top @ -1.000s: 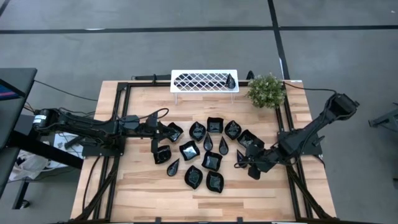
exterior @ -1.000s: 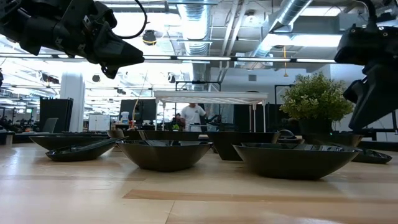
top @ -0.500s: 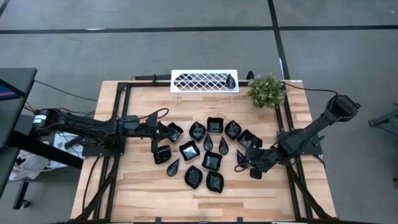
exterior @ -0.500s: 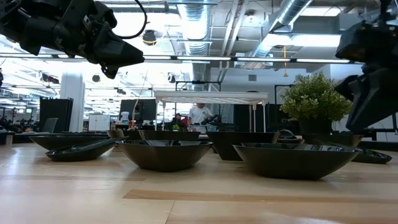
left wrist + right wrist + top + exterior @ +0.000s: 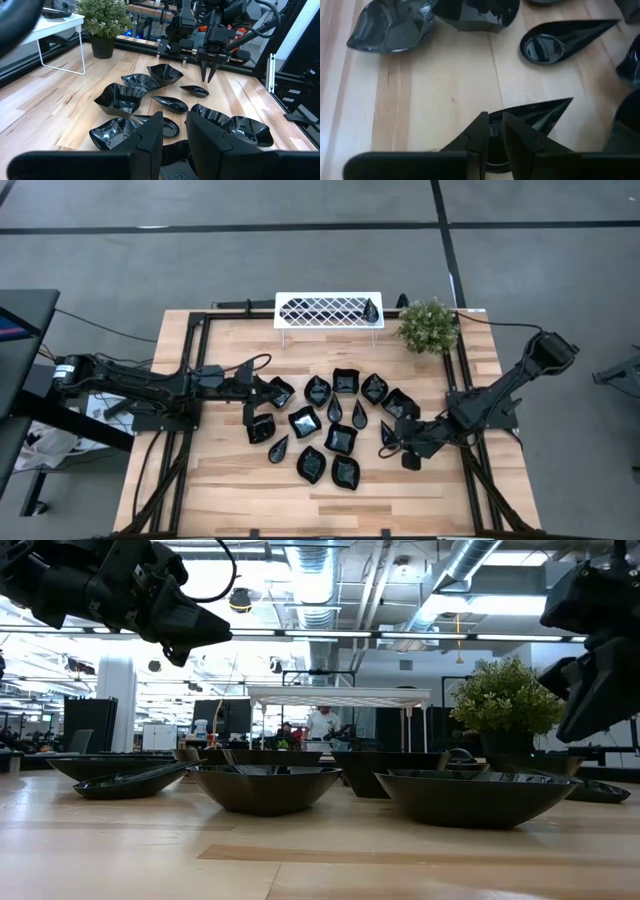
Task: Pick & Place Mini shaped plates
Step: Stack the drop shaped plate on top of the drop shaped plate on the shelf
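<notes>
Several mini shaped plates (image 5: 330, 425), small glossy black dishes, rest on their bases in a cluster at the middle of the wooden table. One more plate (image 5: 371, 308) lies on the white lattice rack (image 5: 329, 310) at the far edge. My left gripper (image 5: 174, 125) hangs open above the cluster's left side (image 5: 262, 392), clear of the plates and holding nothing. My right gripper (image 5: 495, 122) slants down over a teardrop plate (image 5: 535, 112) at the cluster's right side (image 5: 392, 442). Its fingers stand a narrow gap apart above that plate, without touching it.
A green potted plant (image 5: 428, 325) stands at the far right corner beside the rack. Black frame rails (image 5: 190, 350) run along the table's edges. Bare wood lies near the front edge (image 5: 320, 500). People move in the room behind (image 5: 322, 723).
My right gripper has rolled about its own pointing line while staying in place over the teardrop plate. The plates have not moved.
</notes>
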